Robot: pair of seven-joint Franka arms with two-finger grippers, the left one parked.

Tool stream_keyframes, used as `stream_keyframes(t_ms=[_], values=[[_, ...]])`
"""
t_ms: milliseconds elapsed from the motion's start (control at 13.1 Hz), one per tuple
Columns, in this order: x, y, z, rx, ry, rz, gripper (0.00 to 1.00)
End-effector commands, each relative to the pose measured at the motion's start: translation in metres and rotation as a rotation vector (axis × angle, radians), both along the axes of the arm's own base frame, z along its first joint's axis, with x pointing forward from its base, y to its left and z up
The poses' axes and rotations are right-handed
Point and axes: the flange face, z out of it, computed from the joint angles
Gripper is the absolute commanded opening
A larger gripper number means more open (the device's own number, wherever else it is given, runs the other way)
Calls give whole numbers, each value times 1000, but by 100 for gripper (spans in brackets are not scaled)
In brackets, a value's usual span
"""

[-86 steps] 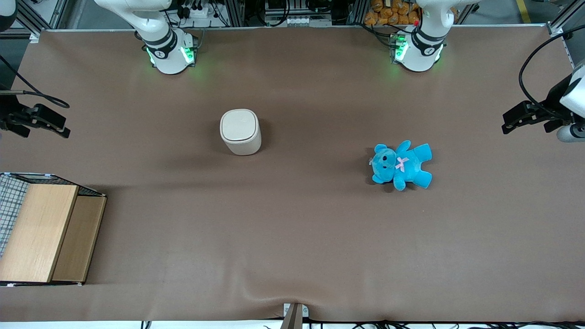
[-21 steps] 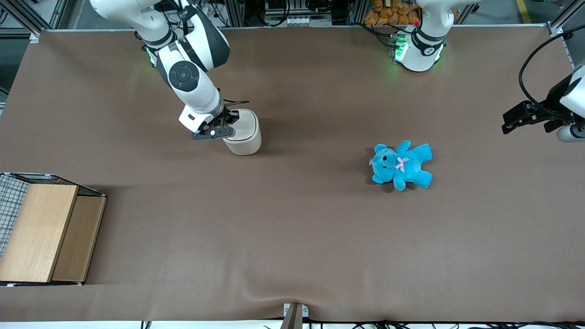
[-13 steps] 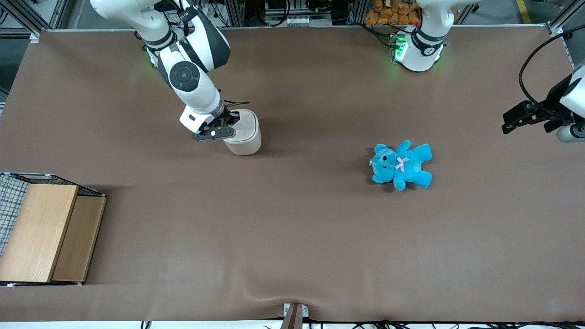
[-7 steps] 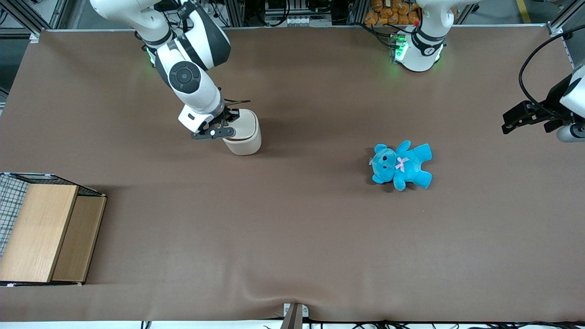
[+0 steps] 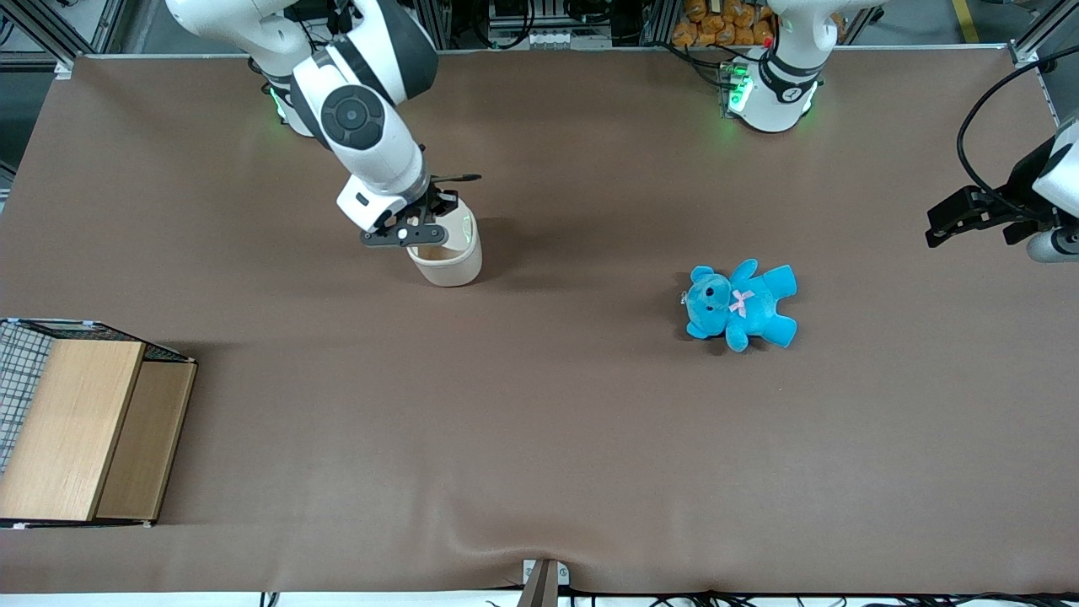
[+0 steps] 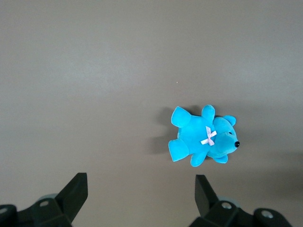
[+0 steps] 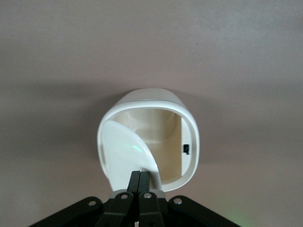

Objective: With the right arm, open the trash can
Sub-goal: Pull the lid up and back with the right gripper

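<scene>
Cream-white plastic trash can [image 5: 444, 261] at the front view's upper left stood half-open, its flip lid [image 7: 127, 153] up against the shut black two-finger gripper [image 7: 139, 182], needing further lifting.

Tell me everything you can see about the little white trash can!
The trash can is a small cream-white bin that looks like smooth plastic, with a rounded-square top. It stands upright on the brown table, toward the working arm's end. Its flip lid is swung up, so the tan inside shows, with a small dark catch on one inner wall. The right arm's end effector sits at its rim, fingers shut, against the raised lid.
</scene>
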Motion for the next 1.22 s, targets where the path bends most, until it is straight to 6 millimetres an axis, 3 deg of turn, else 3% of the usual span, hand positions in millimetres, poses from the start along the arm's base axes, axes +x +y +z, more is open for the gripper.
stream_keyframes(t_ms=[0, 76, 153, 229, 535, 688, 841, 1147], values=[[6, 16, 14, 46, 46, -52, 19], [12, 18, 22, 53, 64, -59, 75], [17, 18, 29, 41, 85, -71, 94], [19, 19, 38, 39, 92, -71, 100], [37, 15, 64, 70, 48, -85, 100], [69, -25, 77, 71, 57, -149, 100], [93, -52, 95, 70, 74, -184, 100], [132, -127, 122, 85, 69, -267, 100]])
